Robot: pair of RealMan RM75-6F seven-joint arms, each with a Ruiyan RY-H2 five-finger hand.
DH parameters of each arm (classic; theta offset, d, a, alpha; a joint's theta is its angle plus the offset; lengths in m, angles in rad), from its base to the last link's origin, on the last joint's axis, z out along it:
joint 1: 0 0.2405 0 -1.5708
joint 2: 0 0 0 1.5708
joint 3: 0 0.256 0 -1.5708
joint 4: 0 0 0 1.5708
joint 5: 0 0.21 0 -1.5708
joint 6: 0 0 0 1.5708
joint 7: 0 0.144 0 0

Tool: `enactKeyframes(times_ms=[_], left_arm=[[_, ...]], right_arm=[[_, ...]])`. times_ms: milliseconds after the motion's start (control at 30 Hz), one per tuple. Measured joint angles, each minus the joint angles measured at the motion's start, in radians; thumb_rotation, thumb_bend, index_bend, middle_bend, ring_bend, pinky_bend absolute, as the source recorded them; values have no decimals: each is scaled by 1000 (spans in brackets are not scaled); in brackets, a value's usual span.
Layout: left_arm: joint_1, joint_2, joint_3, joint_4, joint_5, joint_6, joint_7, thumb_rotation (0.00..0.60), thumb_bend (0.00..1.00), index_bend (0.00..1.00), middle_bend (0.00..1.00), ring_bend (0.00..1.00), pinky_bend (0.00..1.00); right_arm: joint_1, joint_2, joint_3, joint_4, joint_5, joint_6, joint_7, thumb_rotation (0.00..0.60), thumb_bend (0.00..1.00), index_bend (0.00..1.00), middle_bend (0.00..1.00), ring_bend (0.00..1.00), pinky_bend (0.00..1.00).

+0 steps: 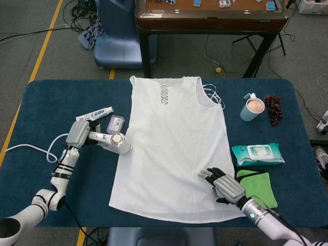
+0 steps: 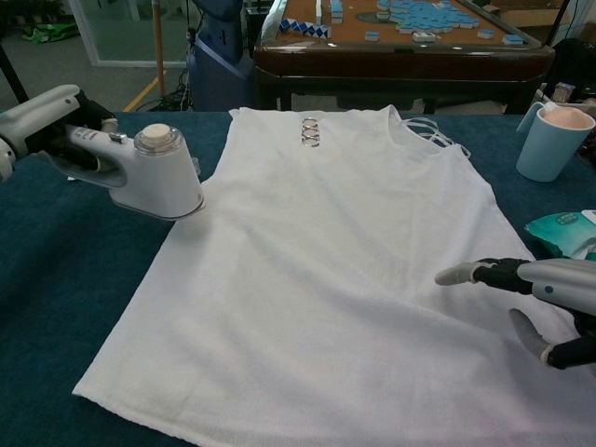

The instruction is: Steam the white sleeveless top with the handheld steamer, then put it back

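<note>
The white sleeveless top (image 1: 174, 143) (image 2: 345, 270) lies flat on the blue table, neck towards the far edge. My left hand (image 1: 78, 134) (image 2: 47, 116) grips the handle of the white handheld steamer (image 1: 115, 142) (image 2: 154, 172). The steamer is lifted and tilted just off the top's left edge. My right hand (image 1: 225, 187) (image 2: 540, 298) rests on the lower right part of the top, fingers spread apart with nothing held.
A white cord (image 1: 31, 148) trails left from the steamer. A toothpaste tube (image 1: 94, 116) and a small packet (image 1: 116, 123) lie beside my left hand. At the right stand a blue cup (image 1: 251, 108), grapes (image 1: 273, 107), a wipes pack (image 1: 258, 153) and a green cloth (image 1: 258, 185).
</note>
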Motion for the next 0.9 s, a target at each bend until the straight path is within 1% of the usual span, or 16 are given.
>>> enactKeyframes(times_ms=[67,133,233,367,533,633,700,733,767,800,867,900], left_arm=[[33,37,14,-40,4,18,21,600,241,786,634,521,551],[55,53,27,-54,7,27,43,600,241,786,634,521,549],[71,57,37,-56,3,21,52,600,241,786,634,520,549],[73,39,38,-28,-3,-1,49,600,241,782,633,519,545],[63,10,31,18,-12,-34,49,600,241,768,634,513,538],[55,-6,26,45,-20,-60,53,600,239,739,625,504,529],[52,-15,24,63,-23,-71,56,600,236,667,580,475,507],[52,-17,24,68,-24,-75,57,600,235,595,529,439,485],[52,-18,27,71,-22,-79,60,600,234,502,455,387,456],[52,-17,29,71,-21,-82,63,600,234,450,408,354,440],[54,-11,34,69,-18,-87,75,600,234,318,278,260,390],[54,-8,36,67,-17,-89,81,600,234,274,240,231,370]], right_arm=[[-1,4,3,-3,-17,24,15,600,835,25,95,0,0],[-2,10,7,-9,-32,45,26,600,827,25,95,0,0],[-4,26,15,-22,-49,80,25,600,767,25,95,0,0],[-13,54,29,-51,-51,115,1,600,711,25,95,0,0],[-28,77,42,-71,-31,139,-19,600,698,25,95,0,0],[-36,85,44,-73,-28,151,-21,600,696,26,95,0,0],[-42,91,45,-74,-27,159,-20,600,693,26,95,0,0],[-44,94,45,-74,-27,162,-19,600,690,26,95,0,0],[-46,96,46,-73,-27,165,-18,600,682,26,95,0,0],[-47,99,47,-72,-28,168,-16,600,675,26,95,0,0],[-49,102,49,-70,-28,171,-12,600,668,25,95,0,0],[-49,103,50,-69,-29,171,-11,600,668,25,95,0,0]])
